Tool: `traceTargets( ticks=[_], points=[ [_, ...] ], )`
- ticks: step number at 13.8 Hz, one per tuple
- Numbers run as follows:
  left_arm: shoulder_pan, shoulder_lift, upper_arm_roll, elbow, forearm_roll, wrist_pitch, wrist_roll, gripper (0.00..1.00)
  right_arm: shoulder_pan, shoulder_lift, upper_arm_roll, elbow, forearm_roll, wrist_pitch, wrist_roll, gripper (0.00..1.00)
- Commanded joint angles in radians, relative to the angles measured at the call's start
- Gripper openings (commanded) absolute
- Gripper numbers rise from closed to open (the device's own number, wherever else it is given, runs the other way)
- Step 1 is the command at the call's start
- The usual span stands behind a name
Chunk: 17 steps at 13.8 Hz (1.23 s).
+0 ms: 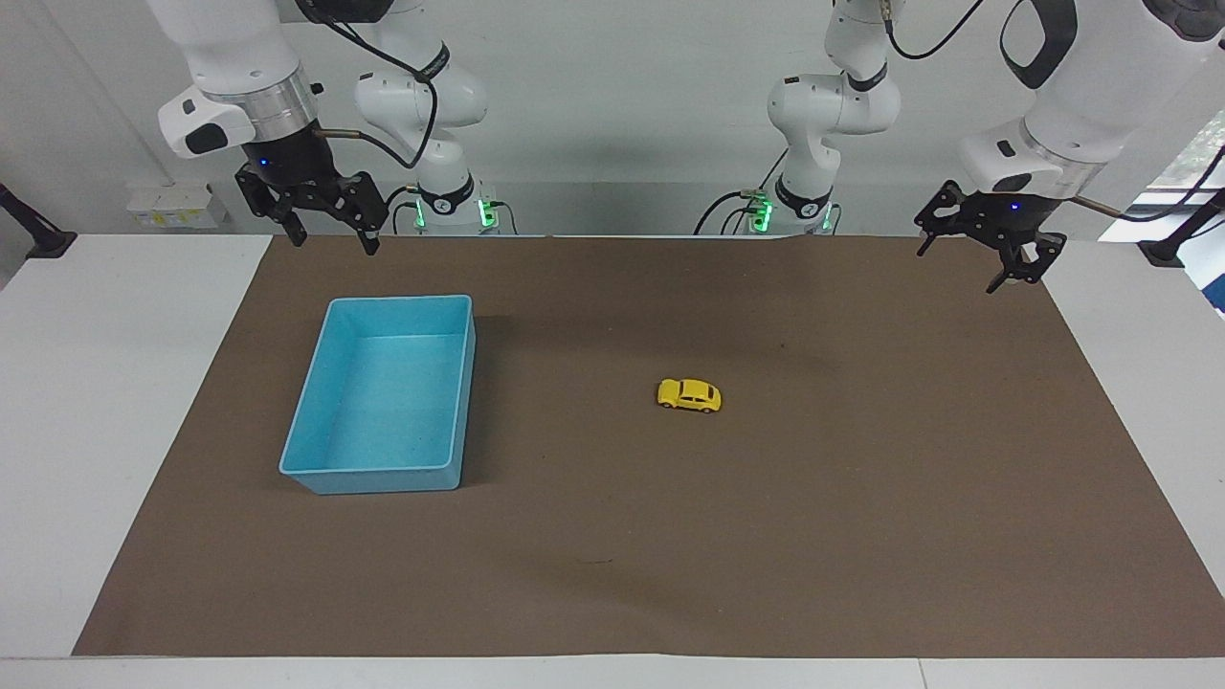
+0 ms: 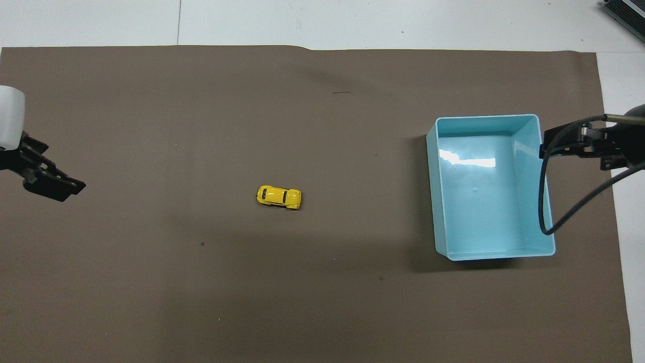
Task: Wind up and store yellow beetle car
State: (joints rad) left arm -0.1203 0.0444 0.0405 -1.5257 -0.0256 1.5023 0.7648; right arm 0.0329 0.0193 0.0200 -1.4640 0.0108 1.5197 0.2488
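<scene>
Yellow beetle car [image 1: 689,395] [image 2: 279,197]: small toy on its wheels, alone on the brown mat [image 1: 670,536] [image 2: 322,302], near the mat's middle, toward the left arm's end. Long axis runs along the table's length, end to end; in the overhead view roughly 3 to 9 o'clock, slightly tilted. Which end is the front cannot be told.

Blue tray [image 1: 316,387] [image 2: 534,191]: rectangular, nothing in it, at about 3 o'clock from the car in the overhead view, well apart.

Left hand [image 1: 968,263] [image 2: 50,184]: fingers apart, holding nothing, raised over the mat's edge at about 9 o'clock from the car in the overhead view, touching nothing.

Right hand [image 1: 330,236] [image 2: 579,146]: fingers apart, holding nothing, raised just beside the tray.

White table [image 1: 115,402] under the mat.
</scene>
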Motion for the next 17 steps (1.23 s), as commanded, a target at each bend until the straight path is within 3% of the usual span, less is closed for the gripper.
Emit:
traceTargets(
  ticks=[1, 9, 15, 17],
  points=[
    [-0.022, 0.0, 0.007, -0.03, -0.016, 0.05, 0.117, 1.0, -0.007, -0.016, 0.0, -0.013, 0.023, 0.011, 0.009, 1.0],
    [-0.107, 0.094, 0.007, -0.054, -0.031, 0.163, 0.22, 1.0, -0.007, -0.016, 0.0, -0.013, 0.023, 0.011, 0.01, 1.0],
    [-0.191, 0.106, 0.006, -0.209, -0.04, 0.375, 0.26, 1.0, -0.007, -0.016, 0.0, -0.013, 0.023, 0.01, 0.01, 1.0],
    [-0.203, 0.156, 0.006, -0.214, -0.086, 0.426, 0.301, 1.0, -0.007, -0.016, 0.0, -0.013, 0.023, 0.01, 0.01, 1.0]
  ],
)
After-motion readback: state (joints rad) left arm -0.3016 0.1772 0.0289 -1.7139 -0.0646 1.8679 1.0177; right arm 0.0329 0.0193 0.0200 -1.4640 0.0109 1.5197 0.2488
